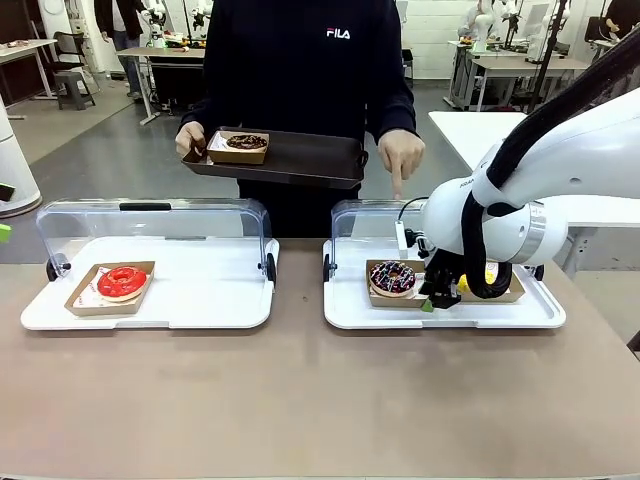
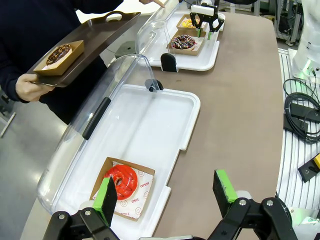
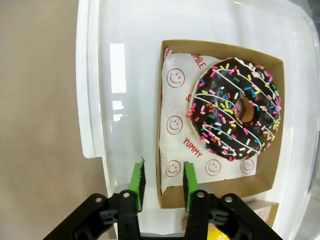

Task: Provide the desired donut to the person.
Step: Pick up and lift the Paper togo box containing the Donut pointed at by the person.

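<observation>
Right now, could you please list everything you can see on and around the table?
display trays: two, white, clear lids raised, on the table
table: one, brown
cardboard boxes: four, brown, under each pastry
red donut: one, red, left display tray
sprinkled donut: one, chocolate, right display tray
yellow pastry: one, yellow, right display tray, partly hidden
serving tray: one, black, held by the person
chocolate donut: one, dark, on serving tray
person's hands: two, bare; one holds serving tray, the other points downward
robot's left hand: one, black-green, open by left display tray
robot's right hand: one, black-green, astride sprinkled donut's box wall
</observation>
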Robot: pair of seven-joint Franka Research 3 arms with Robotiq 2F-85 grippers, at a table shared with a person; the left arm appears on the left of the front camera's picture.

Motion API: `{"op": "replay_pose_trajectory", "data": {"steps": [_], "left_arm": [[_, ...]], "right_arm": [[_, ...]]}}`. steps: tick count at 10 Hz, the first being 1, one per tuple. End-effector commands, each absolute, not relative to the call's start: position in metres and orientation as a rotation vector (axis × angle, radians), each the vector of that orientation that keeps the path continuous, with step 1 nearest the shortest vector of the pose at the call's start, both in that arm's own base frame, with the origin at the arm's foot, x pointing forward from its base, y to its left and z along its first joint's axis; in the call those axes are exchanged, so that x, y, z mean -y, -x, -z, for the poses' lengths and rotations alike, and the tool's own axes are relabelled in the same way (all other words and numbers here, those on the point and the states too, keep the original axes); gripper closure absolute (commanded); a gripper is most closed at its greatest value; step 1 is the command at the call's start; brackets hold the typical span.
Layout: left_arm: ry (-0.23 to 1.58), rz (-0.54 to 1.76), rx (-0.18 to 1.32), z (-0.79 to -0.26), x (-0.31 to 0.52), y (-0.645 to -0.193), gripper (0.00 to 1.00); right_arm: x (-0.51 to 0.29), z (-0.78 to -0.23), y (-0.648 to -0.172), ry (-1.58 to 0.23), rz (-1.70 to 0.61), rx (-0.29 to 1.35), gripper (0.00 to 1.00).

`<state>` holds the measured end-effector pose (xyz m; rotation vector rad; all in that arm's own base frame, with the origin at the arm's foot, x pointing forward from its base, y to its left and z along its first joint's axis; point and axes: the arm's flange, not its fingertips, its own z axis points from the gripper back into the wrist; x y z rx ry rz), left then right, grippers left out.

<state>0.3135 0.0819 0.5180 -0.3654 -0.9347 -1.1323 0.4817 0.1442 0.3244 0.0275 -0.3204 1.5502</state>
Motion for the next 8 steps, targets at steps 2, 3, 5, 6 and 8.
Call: {"op": "replay_pose_trajectory", "data": {"steps": [2,3,5,6,8], "left_arm": [[0.372,1.130,0.943,-0.518,-0.083,-0.313,0.00],[0.372,1.130,0.943,-0.518,-0.083,-0.313,0.00],[0.372,1.130,0.943,-0.518,-0.083,-0.313,0.00],[0.372,1.130,0.943,-0.518,-0.083,-0.313,0.00],[0.372,1.130,0.943,-0.518,-0.083,-0.313,0.00]], "right_arm": [[-0.143,-0.323,-0.490,-0.045,-1.580,0.282,1.00],[-0.142,-0.325,-0.489,-0.046,-1.582,0.283,1.00],[-0.142,-0.330,-0.479,-0.038,-1.592,0.286,1.00],[-0.143,-0.335,-0.474,-0.030,-1.601,0.293,1.00],[-0.145,-0.347,-0.458,-0.001,-1.618,0.304,1.00]]}}
